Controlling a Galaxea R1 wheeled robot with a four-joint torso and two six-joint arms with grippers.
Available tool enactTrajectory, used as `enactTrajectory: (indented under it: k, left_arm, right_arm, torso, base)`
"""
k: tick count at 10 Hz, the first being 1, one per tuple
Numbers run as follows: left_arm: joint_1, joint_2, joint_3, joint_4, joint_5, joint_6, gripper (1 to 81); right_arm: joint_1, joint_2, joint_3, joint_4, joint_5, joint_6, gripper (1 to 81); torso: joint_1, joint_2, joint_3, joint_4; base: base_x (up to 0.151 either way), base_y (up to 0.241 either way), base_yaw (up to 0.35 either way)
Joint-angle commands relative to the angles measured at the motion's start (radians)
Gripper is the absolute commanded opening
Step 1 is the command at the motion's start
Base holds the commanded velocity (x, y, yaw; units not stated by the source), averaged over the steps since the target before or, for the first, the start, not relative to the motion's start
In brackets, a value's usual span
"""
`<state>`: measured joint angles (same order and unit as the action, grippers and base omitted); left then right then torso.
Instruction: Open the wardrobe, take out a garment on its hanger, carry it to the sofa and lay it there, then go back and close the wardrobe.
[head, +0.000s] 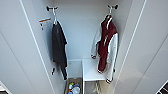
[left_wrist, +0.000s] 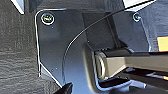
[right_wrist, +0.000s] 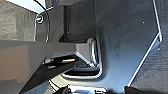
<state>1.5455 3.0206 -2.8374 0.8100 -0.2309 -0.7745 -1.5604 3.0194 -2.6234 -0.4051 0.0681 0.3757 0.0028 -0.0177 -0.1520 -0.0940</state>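
The wardrobe (head: 82, 30) stands open. The garment (head: 107, 47) hangs on its hanger (head: 109, 15) at the right side inside, and a dark grey T-shirt (head: 59, 47) hangs at the left. For both grippers, I cannot tell their state

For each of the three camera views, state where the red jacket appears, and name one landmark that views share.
Head view: the jacket hangs on its hanger at the right inside the open wardrobe, opposite the grey T-shirt at the left.
Left wrist view: no jacket; robot parts over dark floor.
Right wrist view: no jacket; robot parts over dark floor.
Shared landmark: the dark floor, in both wrist views.
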Motion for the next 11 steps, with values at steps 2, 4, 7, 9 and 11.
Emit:
enactTrajectory:
  k: [2,4,7,9,11]
  left_arm:
    - [-0.02,0.011,-0.004,0.009,0.12,0.006,81.1]
    - [-0.02,0.018,-0.004,0.006,0.136,0.006,81.1]
    - [-0.015,0.018,-0.002,0.005,0.136,0.006,81.1]
    - [-0.008,0.015,-0.002,0.002,0.127,0.006,81.1]
    - [-0.005,0.012,-0.002,-0.002,0.122,0.006,81.1]
  right_arm:
    - [-0.011,0.038,-0.03,0.015,-0.047,-0.006,81.1]
    - [-0.011,0.063,-0.068,0.015,-0.047,-0.003,81.1]
    - [-0.011,0.065,-0.073,0.015,-0.047,-0.005,81.1]
    - [-0.011,0.065,-0.075,0.015,-0.047,-0.005,81.1]
    - [-0.011,0.066,-0.075,0.015,-0.047,-0.005,81.1]
  torso:
    - [0.0,0.0,0.0,0.0]
    - [0.0,0.0,0.0,0.0]
    - [0.0,-0.001,0.001,0.0]
    - [-0.001,-0.001,0.001,0.0]
    - [-0.003,-0.003,0.002,0.0]
  base:
    - [0.0,0.0,0.0]
    - [0.0,0.0,0.0]
    - [0.0,0.0,0.0]
    - [0.086,0.0,0.0]
    - [0.112,0.0,0.0]
